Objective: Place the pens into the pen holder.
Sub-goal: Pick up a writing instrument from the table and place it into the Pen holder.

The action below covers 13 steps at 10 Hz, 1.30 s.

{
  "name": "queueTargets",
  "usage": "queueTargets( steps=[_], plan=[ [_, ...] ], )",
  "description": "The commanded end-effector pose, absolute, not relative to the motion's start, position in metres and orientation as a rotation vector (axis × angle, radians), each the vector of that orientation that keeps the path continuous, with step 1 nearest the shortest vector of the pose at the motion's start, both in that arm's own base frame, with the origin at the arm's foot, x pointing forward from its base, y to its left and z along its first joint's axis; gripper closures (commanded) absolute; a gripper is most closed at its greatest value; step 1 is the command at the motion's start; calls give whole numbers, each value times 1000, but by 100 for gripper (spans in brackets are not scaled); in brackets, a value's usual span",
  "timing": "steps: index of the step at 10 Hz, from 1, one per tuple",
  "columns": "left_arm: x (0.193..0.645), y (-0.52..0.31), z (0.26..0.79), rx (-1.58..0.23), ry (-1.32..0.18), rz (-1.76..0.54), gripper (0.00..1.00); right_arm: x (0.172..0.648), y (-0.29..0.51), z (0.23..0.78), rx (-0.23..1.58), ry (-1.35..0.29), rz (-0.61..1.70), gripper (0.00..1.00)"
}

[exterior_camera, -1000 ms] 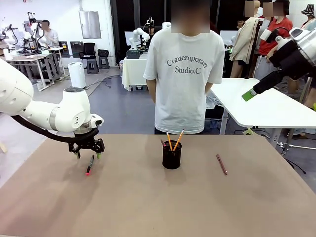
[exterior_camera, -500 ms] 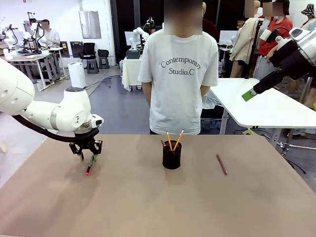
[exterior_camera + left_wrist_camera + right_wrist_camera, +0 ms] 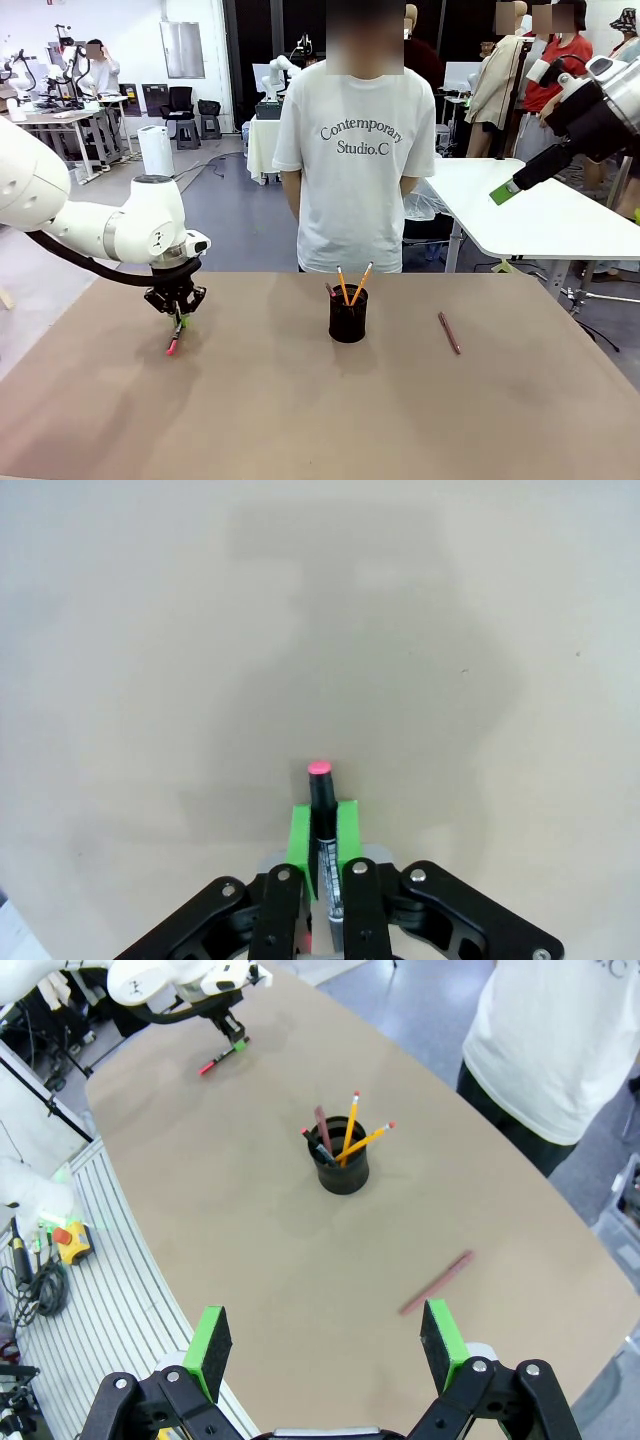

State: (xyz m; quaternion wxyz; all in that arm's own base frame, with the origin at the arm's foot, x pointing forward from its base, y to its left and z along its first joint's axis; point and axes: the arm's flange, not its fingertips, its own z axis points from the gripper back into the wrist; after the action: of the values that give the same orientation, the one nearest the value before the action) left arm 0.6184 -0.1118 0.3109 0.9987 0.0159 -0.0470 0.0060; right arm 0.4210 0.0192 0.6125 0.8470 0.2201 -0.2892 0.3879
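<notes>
Now the left gripper (image 3: 321, 825), open a second ago, has clenched on the black marker (image 3: 320, 786) near the left edge of the worktop (image 3: 300, 420); transfer to the pen holder (image 3: 348, 318), mid-worktop, can follow. Right gripper (image 3: 325, 1345) hangs released.

The tan bench (image 3: 420, 420) is smooth and matt. At centre frame, the small black cylindrical pen holder (image 3: 348, 320) looks like dull painted metal. The black marker with a pink-red end (image 3: 320, 795), low in the left wrist view, is glossy plastic with a printed label. The left gripper (image 3: 322, 815) has fingers (image 3: 299, 842) faced in matt green pads, on satin black links with bright metal screws. At left, the white arm shell (image 3: 130, 235) is glossy plastic. The person's white T-shirt (image 3: 360, 200) is soft, matt cloth.
</notes>
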Motion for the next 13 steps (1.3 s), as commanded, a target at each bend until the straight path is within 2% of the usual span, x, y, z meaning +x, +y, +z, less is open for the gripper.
queueTargets(
  steps=[1, 4, 8, 13],
  plan=[
    [621, -111, 310, 31, -66, 27, 100, 421, 20, 613, 485, -621, 822, 0],
    [621, -106, 318, -7, -53, 31, 100, 421, 20, 613, 485, -621, 822, 0],
    [599, -99, 381, -108, -126, -53, 100, 421, 20, 613, 485, -621, 822, 0],
    [582, -93, 430, -322, -126, -452, 100, 421, 20, 613, 485, -621, 822, 0]
  ],
)
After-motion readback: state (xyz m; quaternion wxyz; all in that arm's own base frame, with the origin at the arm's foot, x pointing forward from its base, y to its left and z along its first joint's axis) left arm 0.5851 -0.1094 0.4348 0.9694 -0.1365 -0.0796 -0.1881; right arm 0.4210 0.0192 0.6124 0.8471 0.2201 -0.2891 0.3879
